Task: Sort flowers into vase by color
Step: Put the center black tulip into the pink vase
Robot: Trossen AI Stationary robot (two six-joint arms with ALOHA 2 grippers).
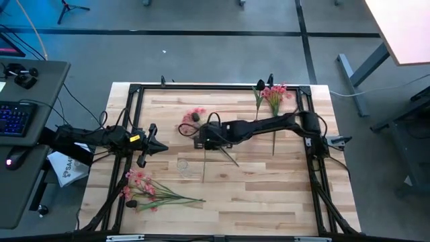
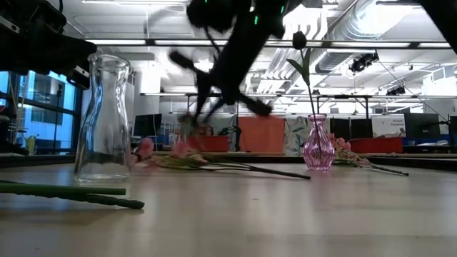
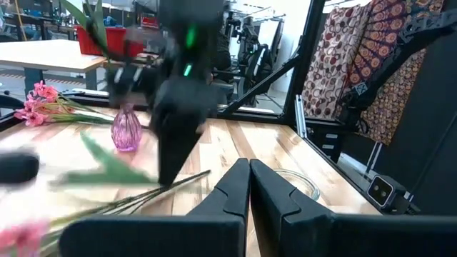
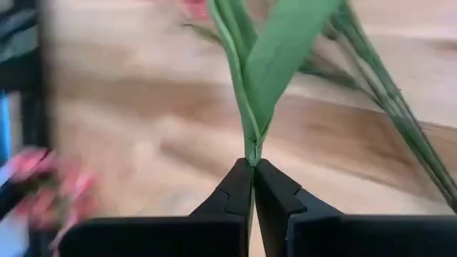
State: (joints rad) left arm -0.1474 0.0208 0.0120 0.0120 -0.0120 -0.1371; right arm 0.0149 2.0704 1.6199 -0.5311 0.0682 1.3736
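My right gripper (image 4: pixel 252 163) reaches to the table's middle (image 1: pixel 205 138) and is shut on a dark tulip stem with a green leaf (image 4: pixel 282 50). Its dark bud (image 1: pixel 195 117) shows beside loose pink blossoms (image 1: pixel 193 114). The small pink vase (image 2: pixel 318 146) stands at the far edge with one dark tulip (image 2: pixel 300 39) upright in it. More pink blossoms (image 1: pixel 275 92) lie beside the vase. A pink bunch (image 1: pixel 144 191) lies flat near the left front. My left gripper (image 3: pixel 250 171) is shut, empty, and waits at the left edge (image 1: pixel 149 144). My right gripper pinches the tulip's green stem (image 4: pixel 250 151) between its two fingers, just below where the leaf splits off. The stem runs forward along the fingers. In the low view the stem (image 2: pixel 246 103) slants in the air, clear of the table.
A tall clear glass carafe (image 2: pixel 103 118) stands near the table's middle (image 1: pixel 183 163), close in front of my right gripper. A single stem (image 1: pixel 273 138) lies toward the right. Black frame rails (image 1: pixel 134 121) edge the table; a keyboard desk sits beyond the left edge.
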